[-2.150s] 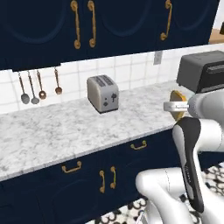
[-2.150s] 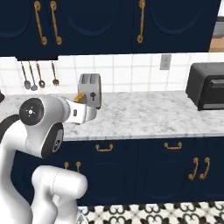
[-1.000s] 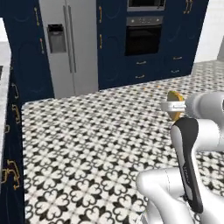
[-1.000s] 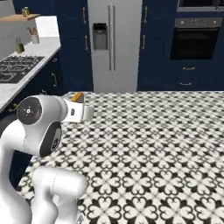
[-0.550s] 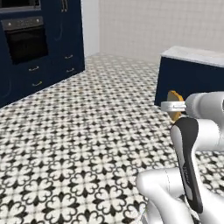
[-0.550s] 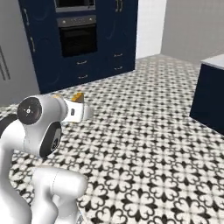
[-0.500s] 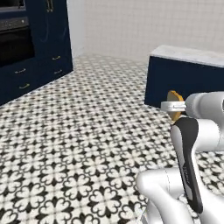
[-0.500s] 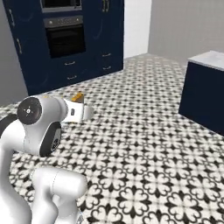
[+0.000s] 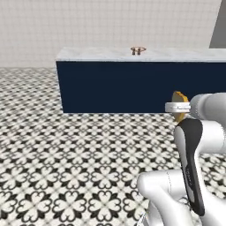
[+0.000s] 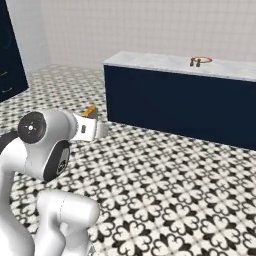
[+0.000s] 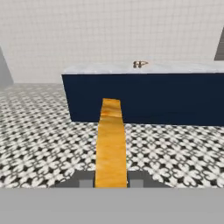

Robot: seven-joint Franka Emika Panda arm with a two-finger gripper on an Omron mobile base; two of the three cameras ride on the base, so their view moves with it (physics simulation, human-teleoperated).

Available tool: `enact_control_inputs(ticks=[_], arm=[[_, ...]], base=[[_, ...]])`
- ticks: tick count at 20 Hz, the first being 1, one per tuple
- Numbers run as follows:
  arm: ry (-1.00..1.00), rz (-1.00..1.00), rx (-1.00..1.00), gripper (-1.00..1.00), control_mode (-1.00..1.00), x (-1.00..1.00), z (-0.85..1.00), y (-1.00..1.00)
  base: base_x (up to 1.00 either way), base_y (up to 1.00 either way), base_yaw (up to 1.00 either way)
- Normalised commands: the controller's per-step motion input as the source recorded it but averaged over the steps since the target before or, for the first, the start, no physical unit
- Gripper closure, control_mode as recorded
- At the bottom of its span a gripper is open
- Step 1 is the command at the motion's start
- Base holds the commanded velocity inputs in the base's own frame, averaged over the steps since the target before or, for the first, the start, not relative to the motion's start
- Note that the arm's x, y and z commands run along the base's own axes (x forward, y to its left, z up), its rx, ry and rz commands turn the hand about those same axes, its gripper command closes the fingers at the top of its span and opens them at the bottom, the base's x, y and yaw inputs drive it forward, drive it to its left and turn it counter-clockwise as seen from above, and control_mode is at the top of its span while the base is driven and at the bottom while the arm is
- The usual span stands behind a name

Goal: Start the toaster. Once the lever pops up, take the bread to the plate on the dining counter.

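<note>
Base has swung from the ovens to face the dining bench (image 9: pixel 132 55); hand (image 11: pixel 111 181) clamped on bread (image 11: pixel 111 144); delivery pending.

Golden-brown bread (image 11: pixel 111 144), navy-based marbled dining counter (image 9: pixel 132 84), black-and-white patterned floor (image 9: pixel 66 167).

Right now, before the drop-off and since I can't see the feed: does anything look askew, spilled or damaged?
Nothing stands out. The bread sits edge-on and straight in the gripper, shut on it. The dining counter ahead looks intact, the plate resting on top; too far off to judge more.
</note>
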Motion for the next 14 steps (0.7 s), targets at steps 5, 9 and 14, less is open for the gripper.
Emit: enact_control_inputs(ticks=[5,9,14], arm=[[0.00,0.00,0.00,1.00,1.00,0.00,0.00,0.00],[0.00,0.00,0.00,1.00,1.00,0.00,0.00,0.00],[0.00,0.00,0.00,1.00,1.00,0.00,0.00,0.00]], base=[[1.00,0.33,-0.31],[1.00,0.81,-0.05],[1.00,0.91,0.03]])
